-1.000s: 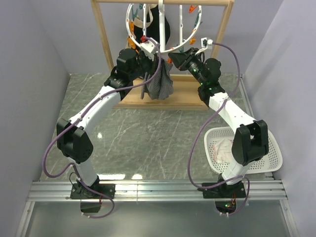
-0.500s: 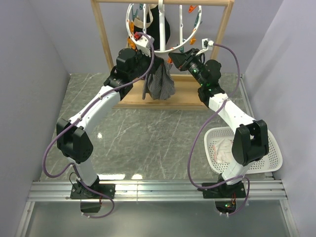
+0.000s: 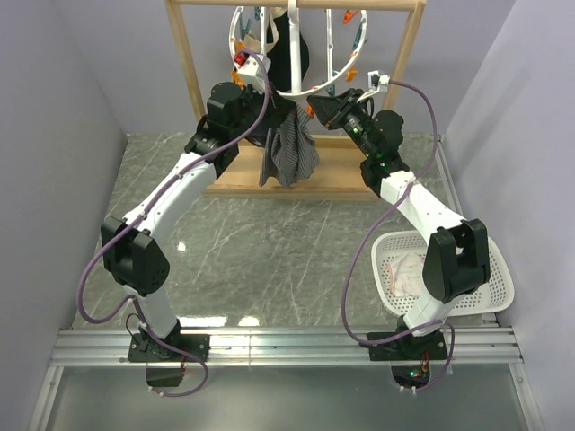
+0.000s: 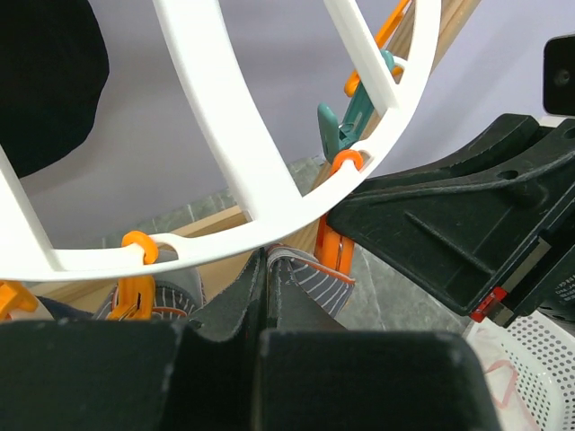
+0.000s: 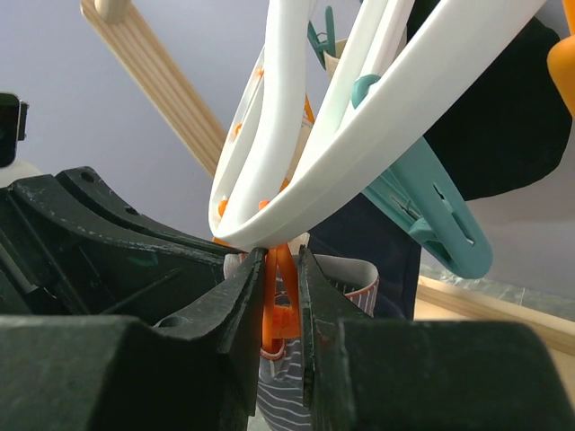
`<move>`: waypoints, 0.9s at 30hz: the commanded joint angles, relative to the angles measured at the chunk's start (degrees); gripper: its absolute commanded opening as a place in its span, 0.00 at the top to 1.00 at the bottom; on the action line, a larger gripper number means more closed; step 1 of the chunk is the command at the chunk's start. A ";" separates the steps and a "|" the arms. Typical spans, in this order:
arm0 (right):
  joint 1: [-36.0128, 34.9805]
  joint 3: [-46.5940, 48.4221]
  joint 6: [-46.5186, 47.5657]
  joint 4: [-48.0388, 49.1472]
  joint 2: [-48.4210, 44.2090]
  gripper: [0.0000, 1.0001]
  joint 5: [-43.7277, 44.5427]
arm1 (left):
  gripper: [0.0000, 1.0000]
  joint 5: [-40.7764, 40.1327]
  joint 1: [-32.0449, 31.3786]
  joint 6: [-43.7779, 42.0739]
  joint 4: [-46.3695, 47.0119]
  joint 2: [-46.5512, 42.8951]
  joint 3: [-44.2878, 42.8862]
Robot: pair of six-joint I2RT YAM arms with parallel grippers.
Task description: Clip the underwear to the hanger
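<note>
The white ring hanger (image 3: pixel 234 36) hangs from the wooden frame, with orange and teal clothespins on it. The grey striped underwear (image 3: pixel 289 151) hangs bunched just under the ring's front edge. My left gripper (image 3: pixel 272 105) is shut on its waistband, close under the ring in the left wrist view (image 4: pixel 268 267). My right gripper (image 3: pixel 316 109) is shut on an orange clothespin (image 5: pixel 280 301) under the ring (image 5: pixel 359 135), with the underwear (image 5: pixel 292 395) directly below and behind the pin. The same pin (image 4: pixel 332 247) shows beside the held waistband. Whether the fabric is inside the pin, I cannot tell.
The wooden frame (image 3: pixel 191 76) stands at the back on a wooden base. A dark garment (image 3: pixel 292 49) hangs inside the ring. A teal clothespin (image 5: pixel 431 215) hangs right of my right fingers. A white basket (image 3: pixel 492 301) with pinkish-white cloth (image 3: pixel 404 269) sits at the right.
My left gripper has stayed in about the same place by the ring, holding the underwear's waistband up to it. The right gripper has stayed at the orange clothespin.
</note>
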State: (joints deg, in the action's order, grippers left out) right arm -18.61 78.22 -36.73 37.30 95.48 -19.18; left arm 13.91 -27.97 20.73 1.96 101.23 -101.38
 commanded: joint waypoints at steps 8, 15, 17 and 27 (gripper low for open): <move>0.24 1.06 0.26 3.57 -2.58 0.75 2.13 | 1.00 0.50 0.37 1.51 3.05 -0.24 -3.03; 0.24 1.41 -0.53 3.31 -2.58 0.58 1.78 | 1.00 0.68 0.46 1.42 2.97 -0.16 -3.29; 0.24 1.50 -0.80 3.57 -2.58 0.56 1.43 | 1.00 0.77 0.54 1.68 2.88 -0.16 -3.38; 0.15 1.68 -0.97 3.57 -2.49 0.44 0.99 | 1.00 1.20 0.81 1.68 2.96 -0.33 -3.03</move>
State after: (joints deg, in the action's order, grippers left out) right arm -18.61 78.22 -37.78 37.93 95.46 -19.20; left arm 14.44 -27.57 21.74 1.85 101.95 -101.49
